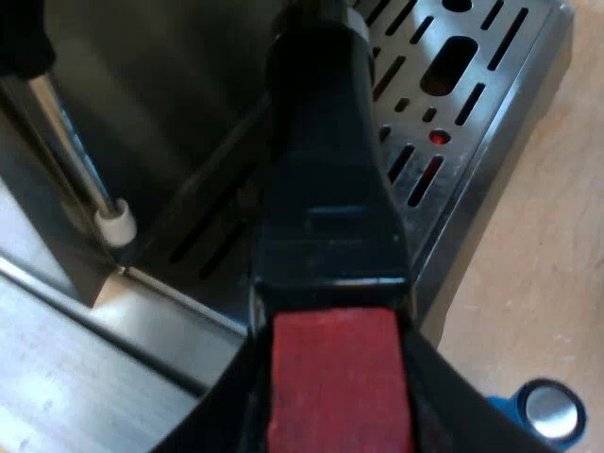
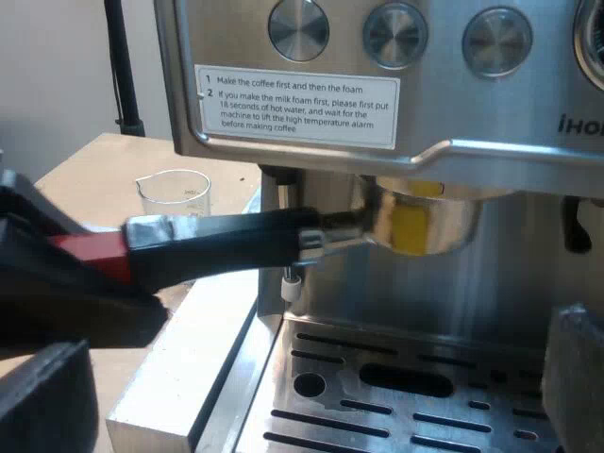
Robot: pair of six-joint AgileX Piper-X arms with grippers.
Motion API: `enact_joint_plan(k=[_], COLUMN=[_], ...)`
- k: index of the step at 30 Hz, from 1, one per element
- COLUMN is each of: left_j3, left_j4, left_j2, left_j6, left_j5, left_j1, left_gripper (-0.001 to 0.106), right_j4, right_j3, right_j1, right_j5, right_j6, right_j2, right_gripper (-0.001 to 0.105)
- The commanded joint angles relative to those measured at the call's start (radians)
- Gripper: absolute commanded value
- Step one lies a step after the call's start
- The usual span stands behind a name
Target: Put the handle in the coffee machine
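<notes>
Red-ended holder (image 2: 274, 241) at espresso machine's (image 2: 425, 132) front

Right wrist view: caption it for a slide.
Left end effector holds the holder by its handle at the machine's front, a glass beside.

holder (image 2: 420, 222): rim hidden up in the head of the machine (image 2: 377, 123)
red end (image 1: 338, 377): sides covered by left tool (image 1: 332, 316)
tamper (image 1: 547, 415): seen only in the left wrist view

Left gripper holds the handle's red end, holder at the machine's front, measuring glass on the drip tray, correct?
No: the measuring glass stands on the table beside the machine, not on the drip tray, per the right wrist view. The rest holds.
</notes>
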Motion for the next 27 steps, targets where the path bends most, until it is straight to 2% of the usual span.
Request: enact_joint_plan(k=[1, 4, 8, 27], left_j3=[-0.033, -0.043, -0.043, -0.043], left_j4=[-0.027, -0.032, -0.070, -0.066], left_j2=[-0.003, -0.003, -0.003, -0.003], left_j6=[-0.005, -0.005, -0.048, -0.050], left_j5=[0.081, 0.079, 0.060, 0.049], left_j1=[-0.041, -0.064, -0.060, -0.060], left_gripper=[0.000, 0.000, 0.000, 0.000], right_j4=[-0.006, -0.004, 0.009, 0.016], right_j3=[-0.004, -0.004, -0.004, -0.004], right_j1=[-0.004, -0.004, -0.004, -0.004], right_j5=[0.005, 0.005, 0.005, 0.005], right_j6=[-0.011, -0.011, -0.011, -0.011], right_j2=[-0.006, -0.006, -0.006, -0.006], right_gripper=[0.097, 0.097, 0.097, 0.097])
